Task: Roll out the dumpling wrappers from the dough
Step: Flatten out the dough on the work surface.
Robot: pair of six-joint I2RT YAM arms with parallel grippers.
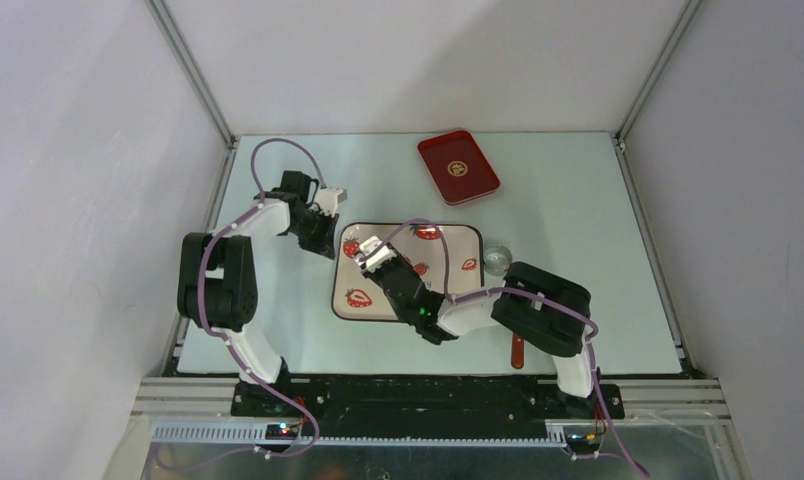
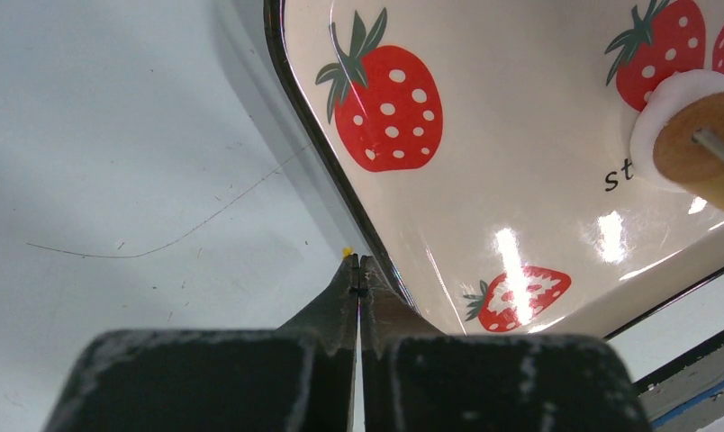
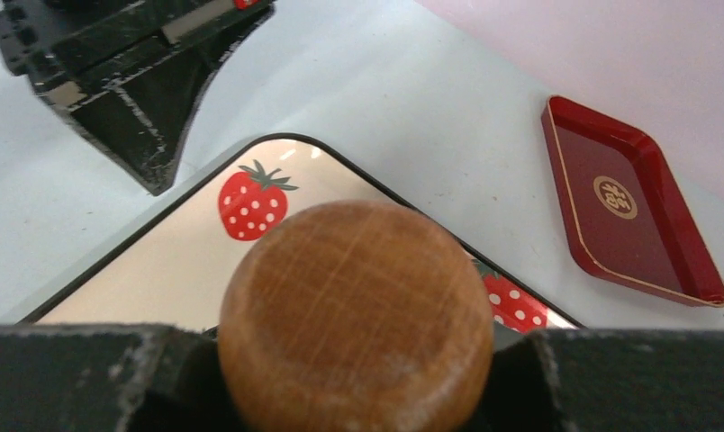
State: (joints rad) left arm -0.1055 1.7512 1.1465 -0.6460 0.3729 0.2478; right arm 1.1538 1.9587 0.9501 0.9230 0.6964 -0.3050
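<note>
While the right gripper point(image 1: 376, 252) sits clamped on a wooden rolling pin point(image 3: 354, 306), fingers either side of its rounded end, the pin hangs over the far-left part of the strawberry tray point(image 1: 456, 243). On that tray, seen from the left wrist cam, a white bit of dough point(image 2: 648, 121) lies by a printed strawberry w/ the pin's end right over it. Most of it is hidden, so I can't tell how flat it is. Nothing of it shows from the top cam, as the gripper covers that spot.

Left gripper point(image 2: 358, 270) has its fingers pressed together, holding nothing, tips at the tray's left rim near the far corner. Touching or just beside, can't tell.

Well apart from the strawberry tray, beyond its far-right corner, a red tray point(image 1: 473, 180) lies on the table point(image 1: 578, 200), gold emblem on its floor. A small silvery cup point(image 1: 496, 260) stands just beside the strawberry tray's right edge. Right arm and a purple cable cross the tray's near-right part, blocking it from above. Off the near-right corner a reddish-brown strip point(image 1: 518, 352) pokes out from under the right arm. No idea what it is.
</note>
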